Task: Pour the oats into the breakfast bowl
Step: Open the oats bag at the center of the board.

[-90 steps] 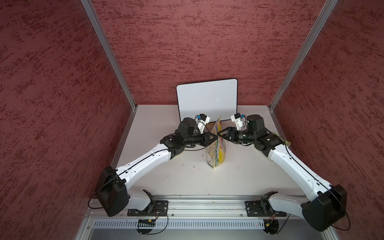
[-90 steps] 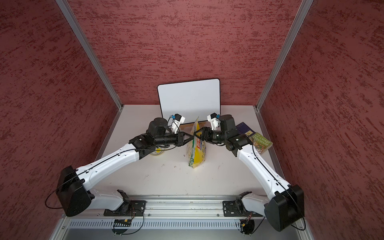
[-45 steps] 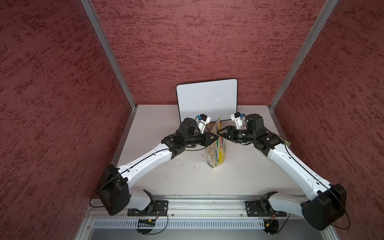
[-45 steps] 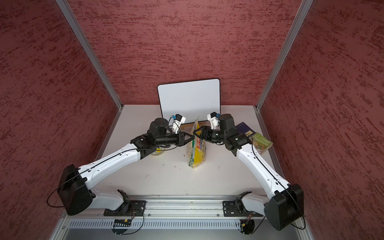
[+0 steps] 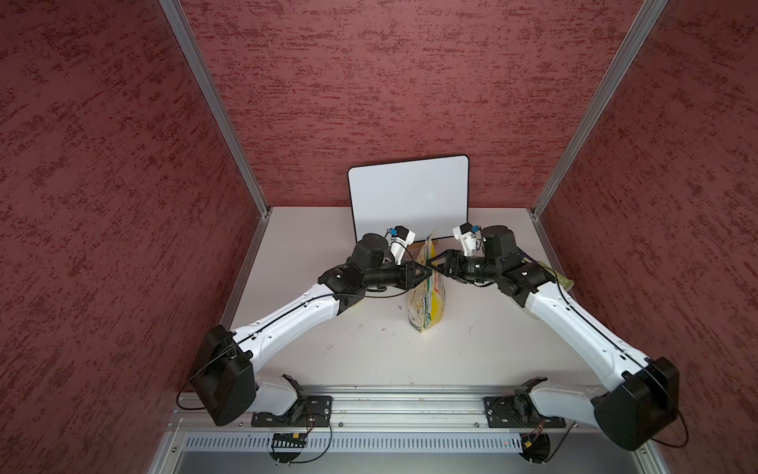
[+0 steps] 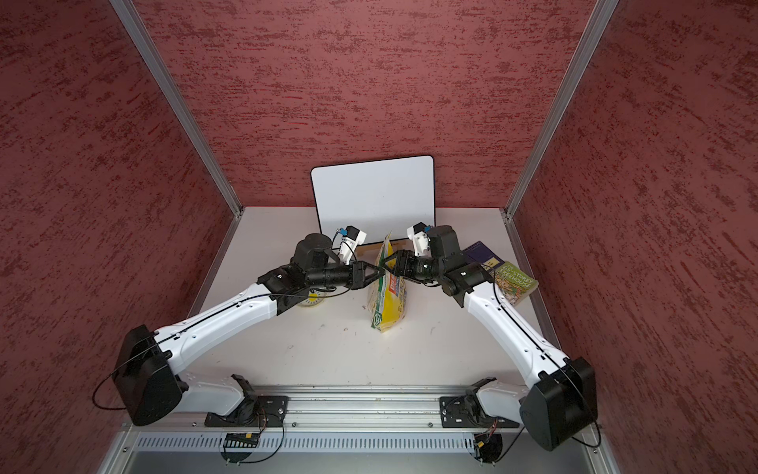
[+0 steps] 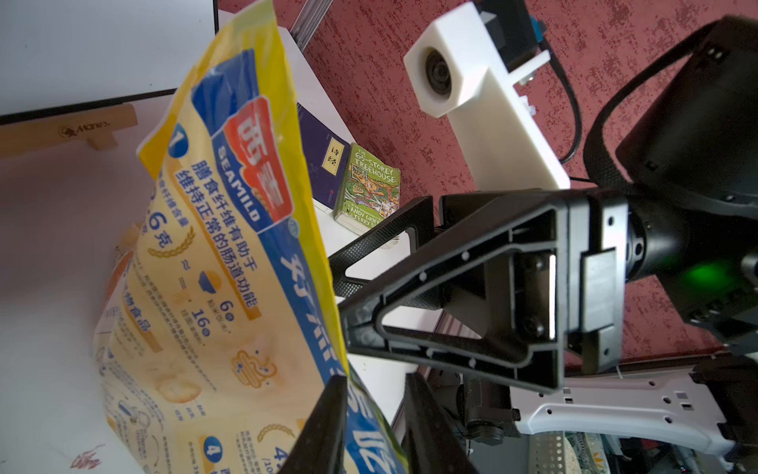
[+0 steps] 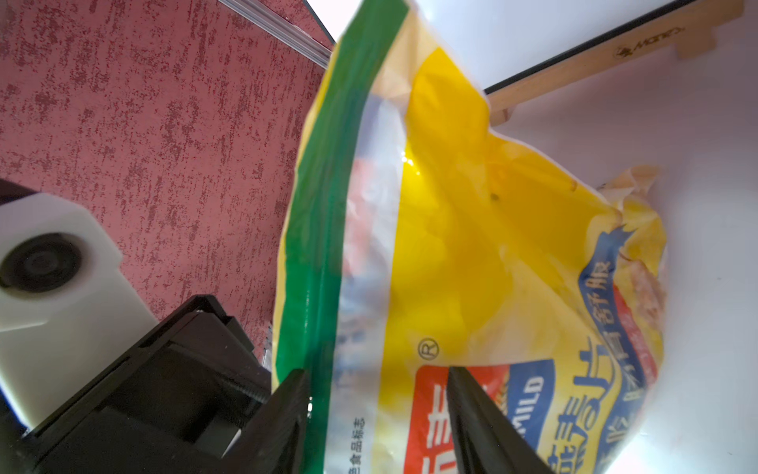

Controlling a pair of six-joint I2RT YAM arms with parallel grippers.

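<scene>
L arm: base joint low at the near rail, white forearm running inward and toward the back, wrist about level. My left gripper (image 5: 422,274) points sideways at the upper part of the oats pouch (image 5: 428,303).

R arm: mirror pose from the opp. side. My right gripper (image 5: 437,264) comes level at the same part of the pouch, so both sets of tips almost meet across it.

L jaws: spread. In the left wrist view the pouch's edge runs between the two fingers (image 7: 324,427). One lies against the film and the other stands off w/ a gap.

R jaws: set wide apart, green top strip and yellow front between them. Right wrist view is too close and blurred here, so I cannot tell whether they press the pouch or only bracket it.

Pouch: upright on the table (image 5: 410,357), mid-table, just in front of the whiteboard (image 5: 408,197) on its wooden stand (image 7: 69,131).

Breakfast bowl (image 6: 312,300): mostly hidden under my L forearm, left of the pouch and apart from it.

Green book (image 6: 514,283) and dark blue book (image 6: 480,252): far right of the table, behind my R arm.
</scene>
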